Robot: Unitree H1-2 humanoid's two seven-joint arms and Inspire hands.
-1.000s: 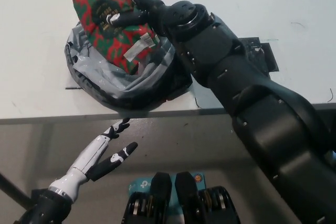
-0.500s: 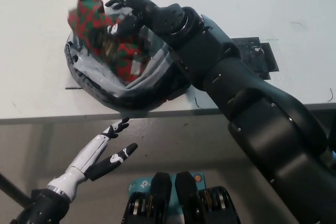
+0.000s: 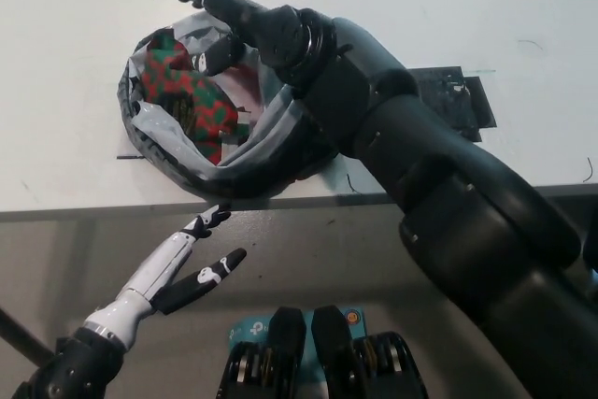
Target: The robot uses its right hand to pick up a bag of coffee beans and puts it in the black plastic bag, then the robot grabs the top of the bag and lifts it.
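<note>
Down goes the coffee bag (image 3: 187, 100): a second ago it was riding high above the rim in the black fingers, and now it is lying inside the grey and black plastic bag (image 3: 266, 151), its red and green print showing through the open mouth on the left side. Meanwhile the right hand (image 3: 245, 27) is sitting over the far edge of the opening, fingers spread and holding nothing, so the drop is looking finished. That is putting the first half of the job behind us, by my reading, and the hand is already hovering close to the bag's rim, which is what it needs next: gathering the top and lifting. The plastic is slumping wide open on the white table (image 3: 467, 7), near its front edge, so bunching enough of that loose rim for a firm hold may be the tricky part. Down at the lower left, the white left hand (image 3: 192, 263) is resting below the table edge, fingers apart, holding nothing.
</note>
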